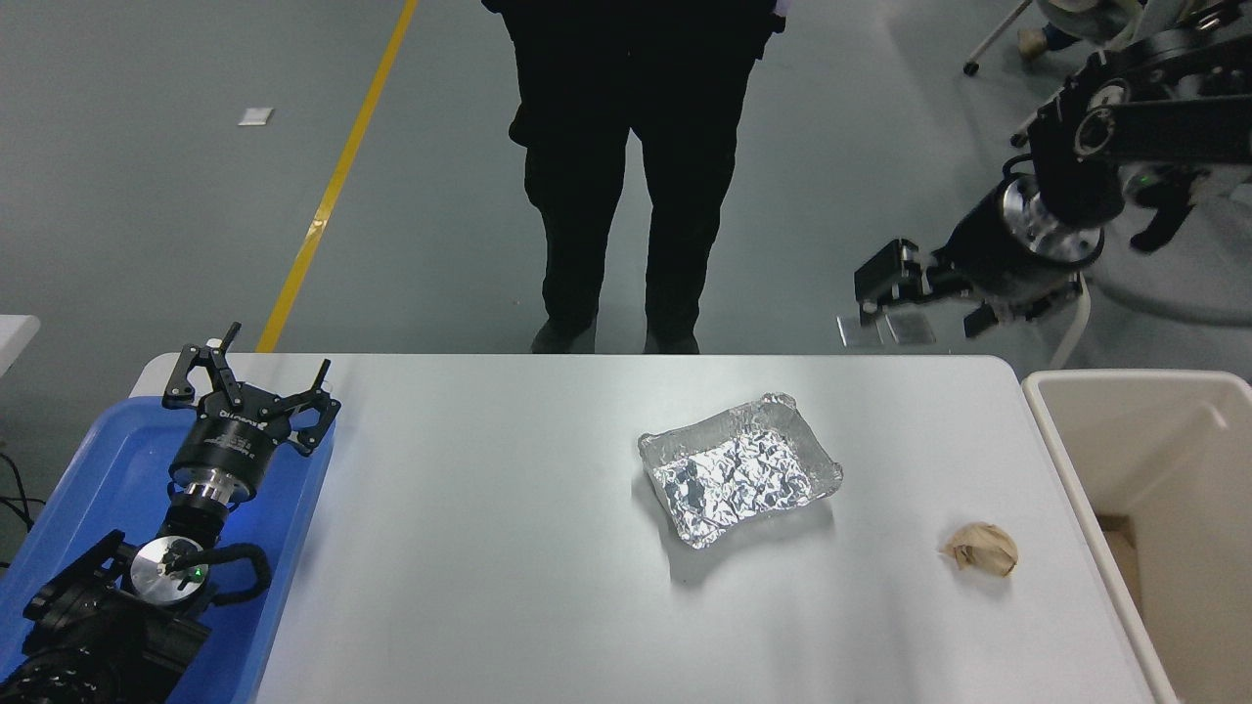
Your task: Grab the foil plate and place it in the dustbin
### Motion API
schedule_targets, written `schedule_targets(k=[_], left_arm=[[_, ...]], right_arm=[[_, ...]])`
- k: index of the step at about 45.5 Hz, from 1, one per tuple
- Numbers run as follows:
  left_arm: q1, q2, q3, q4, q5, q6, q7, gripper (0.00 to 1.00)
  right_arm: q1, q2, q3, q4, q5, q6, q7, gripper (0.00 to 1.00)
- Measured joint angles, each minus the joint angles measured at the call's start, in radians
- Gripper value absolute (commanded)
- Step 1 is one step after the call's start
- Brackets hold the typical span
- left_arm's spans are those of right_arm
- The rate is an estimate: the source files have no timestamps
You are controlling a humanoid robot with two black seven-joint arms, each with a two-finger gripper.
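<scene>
Plate on table, both grippers empty.
Left gripper (pixel 256 383) is parked over the blue tray (pixel 78 508), fingers spread. Plate (pixel 740 468) lies mid-table, paper ball (pixel 981 549) to its right, bin (pixel 1066 460) beyond. Right gripper (pixel 885 328) is held past the far edge, fingers apart.

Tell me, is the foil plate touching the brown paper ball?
Apart. The head view shows bare white table between the foil plate and the brown paper ball.
</scene>
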Motion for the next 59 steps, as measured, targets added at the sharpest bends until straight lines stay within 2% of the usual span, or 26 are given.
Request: schedule_targets(k=[6, 10, 16, 26, 36, 56, 59], left_arm=[[0.000, 0.000, 0.000, 0.000, 0.000, 0.000, 0.000, 0.99], [0.000, 0.000, 0.000, 0.000, 0.000, 0.000, 0.000, 0.99], [0.000, 0.000, 0.000, 0.000, 0.000, 0.000, 0.000, 0.99], [0.000, 0.000, 0.000, 0.000, 0.000, 0.000, 0.001, 0.99], [0.000, 0.000, 0.000, 0.000, 0.000, 0.000, 0.001, 0.99], [0.000, 0.000, 0.000, 0.000, 0.000, 0.000, 0.001, 0.99], [0.000, 0.000, 0.000, 0.000, 0.000, 0.000, 0.000, 0.99]], right_arm=[[0.023, 0.000, 0.003, 0.001, 0.006, 0.010, 0.000, 0.97], [0.022, 0.003, 0.007, 0.001, 0.007, 0.002, 0.000, 0.87], [-0.003, 0.012, 0.008, -0.004, -0.001, -0.050, -0.002, 0.87], [-0.119, 0.045, 0.014, -0.039, -0.022, -0.220, -0.002, 0.88], [-0.311, 0.152, 0.021, -0.141, -0.031, -0.410, -0.001, 0.88], [-0.672, 0.340, 0.017, -0.338, -0.072, -0.613, 0.003, 0.86], [-0.720, 0.352, 0.015, -0.373, -0.078, -0.634, 0.003, 0.82]])
